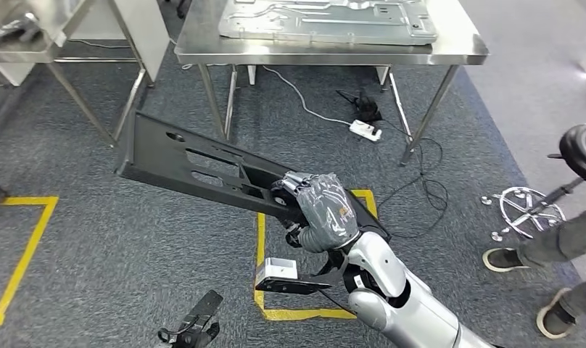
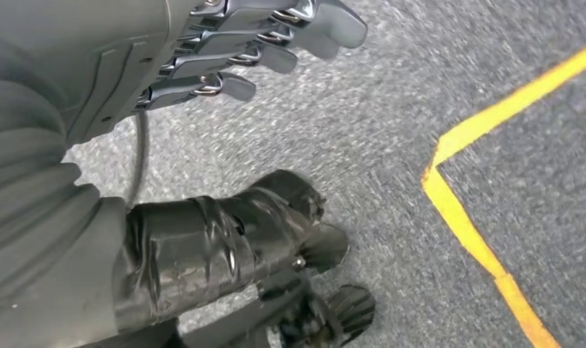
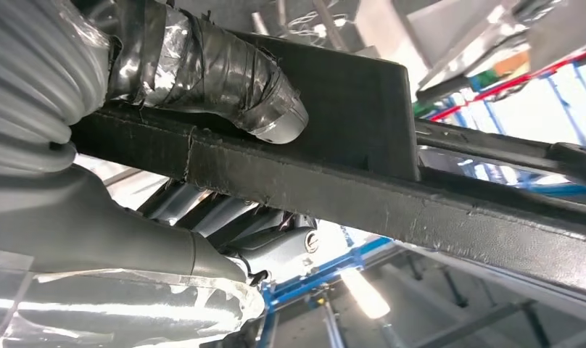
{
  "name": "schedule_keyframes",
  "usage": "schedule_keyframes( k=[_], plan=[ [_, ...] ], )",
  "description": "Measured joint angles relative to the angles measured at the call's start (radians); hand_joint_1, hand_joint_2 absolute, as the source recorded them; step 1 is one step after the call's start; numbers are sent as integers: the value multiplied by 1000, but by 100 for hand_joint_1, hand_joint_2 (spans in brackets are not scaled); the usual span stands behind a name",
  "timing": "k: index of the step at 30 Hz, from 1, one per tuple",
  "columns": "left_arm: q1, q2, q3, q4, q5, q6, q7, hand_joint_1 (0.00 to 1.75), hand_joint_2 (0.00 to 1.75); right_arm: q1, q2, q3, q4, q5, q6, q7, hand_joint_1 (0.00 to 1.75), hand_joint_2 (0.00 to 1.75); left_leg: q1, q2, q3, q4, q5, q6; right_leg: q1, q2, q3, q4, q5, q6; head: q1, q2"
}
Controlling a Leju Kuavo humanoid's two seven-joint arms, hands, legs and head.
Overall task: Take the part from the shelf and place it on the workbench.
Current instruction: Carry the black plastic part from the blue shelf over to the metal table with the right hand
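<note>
Left hand: one, seen in the left wrist view (image 2: 225,54), hanging over grey carpet beside a yellow tape line (image 2: 479,239); its fingers (image 2: 275,36) lie side by side, nearly straight, with nothing in them.
Right arm: one silver arm (image 1: 399,297) coming in from the lower right of the head view.
Right hand: one (image 1: 323,210), wrapped in grey tape, clamped partway along the part; in the right wrist view the taped thumb (image 3: 225,80) lies across one face of the bar and the darker fingers (image 3: 203,210) curl under the other.
Part: one long black plastic panel (image 1: 196,163) with several cut-out slots, held in the air above the floor, clear of both tables.
Part axis: the long axis runs through the right hand up and to the left; the wider end points to the far left and is tilted slightly.
Floor markings: two yellow taped outlines, one under the hand (image 1: 261,239) and one at the left (image 1: 22,254).
Person: one at the right edge, two shoes (image 1: 504,257) and grey trouser legs visible.
Stool: one black stool (image 1: 584,148) with a chrome base, just beyond the person.
Power strip: one white strip (image 1: 365,130) with cables on the floor under the table.
Workbench: one steel table (image 1: 333,51) at the far centre, carrying one flat grey metal sheet (image 1: 326,18).
Second table: one steel table (image 1: 51,29) at the far left.
</note>
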Motion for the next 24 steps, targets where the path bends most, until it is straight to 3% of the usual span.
schedule_keyframes(
  k=[2, 3, 5, 6, 8, 10, 11, 13, 14, 16, 18, 20, 21, 22, 24],
  plan=[
    [-3, 1, 0, 0, -5, -1, 1, 0, 175, -4, -1, 7, -2, 32, 26, 26, 175, 175, -3, 76, -39, 82, -43, -11, -3, -33, 14, -10, 0, -7, -6, 0],
    [-4, 1, 0, 0, -7, -2, 1, 0, 175, -5, -3, 13, -3, 52, 42, 42, 175, 175, 0, 101, -71, 146, -71, -17, -2, -50, 18, -11, -2, -10, -10, 0],
    [-4, 1, 1, 0, -11, -4, 2, 0, 175, -5, -7, 27, -3, 89, 72, 72, 175, 175, 8, 121, -122, 239, -98, -26, -2, -82, 23, -10, -7, -10, -10, 0],
    [-2, 1, 1, 0, -13, -4, 2, 0, 175, -5, -9, 34, -3, 104, 84, 84, 175, 175, 11, 126, -123, 240, -88, -30, -3, -97, 24, -10, -10, -8, -10, 0],
    [-1, 1, 2, 0, -14, -5, 2, 0, 175, -7, -12, 44, -3, 125, 101, 103, 175, 175, 16, 143, -70, 140, -33, -36, -7, -120, 28, -5, -17, 1, -10, 0],
    [-5, 1, 3, 0, -16, -5, -1, 0, 175, -11, -16, 50, -4, 133, 106, 115, 175, 175, 16, 159, -3, 24, 4, -33, -5, -136, 28, 4, -28, 16, -11, 0],
    [-5, 1, 4, 0, -17, -5, -3, 0, 175, -13, -18, 53, -6, 132, 104, 118, 175, 175, 14, 161, 13, -4, 8, -28, -2, -140, 29, 6, -32, 23, -8, 0],
    [-2, 1, 7, 0, -20, -5, -5, 0, 175, -16, -21, 58, -10, 126, 91, 116, 175, 175, 11, 153, 17, -11, 6, -12, -1, -148, 34, 4, -34, 33, -3, 0],
    [0, 1, 7, 0, -22, -5, -6, 0, 175, -16, -22, 60, -12, 123, 80, 112, 175, 175, 11, 150, 18, -13, 6, -5, -2, -147, 36, 3, -36, 38, -1, 0],
    [-1, 0, 8, 0, -26, -4, -7, 0, 175, -16, -24, 61, -15, 117, 54, 99, 175, 175, 13, 146, 24, -19, 6, 7, -6, -121, 24, 35, -62, 45, 2, 0],
    [-5, -3, 8, 0, -28, -4, -10, 0, 175, -15, -26, 62, -19, 111, 25, 86, 175, 175, 11, 143, 27, -21, 5, 16, -5, -84, -30, 147, -120, 45, 6, 0],
    [-6, -5, 9, 0, -31, -3, -11, 0, 175, -8, -27, 63, -20, 106, 3, 77, 175, 175, 6, 137, 28, -20, 3, 21, -1, -70, -99, 272, -160, 41, 8, 0],
    [-6, -7, 9, 0, -33, -3, -13, 0, 175, -2, -28, 63, -20, 105, -5, 74, 175, 175, 3, 132, 29, -19, 2, 22, 1, -68, -115, 292, -152, 38, 8, 0],
    [-6, -8, 10, 0, -34, -3, -15, 0, 175, 3, -28, 63, -20, 104, -12, 71, 175, 175, 1, 127, 31, -19, 2, 23, 3, -67, -111, 271, -125, 33, 8, 0],
    [-7, -10, 10, 0, -38, -3, -20, 0, 175, 11, -30, 63, -20, 103, -29, 64, 175, 175, 0, 117, 36, -18, -1, 22, 8, -62, -60, 144, -48, 19, 8, 0]
  ],
)
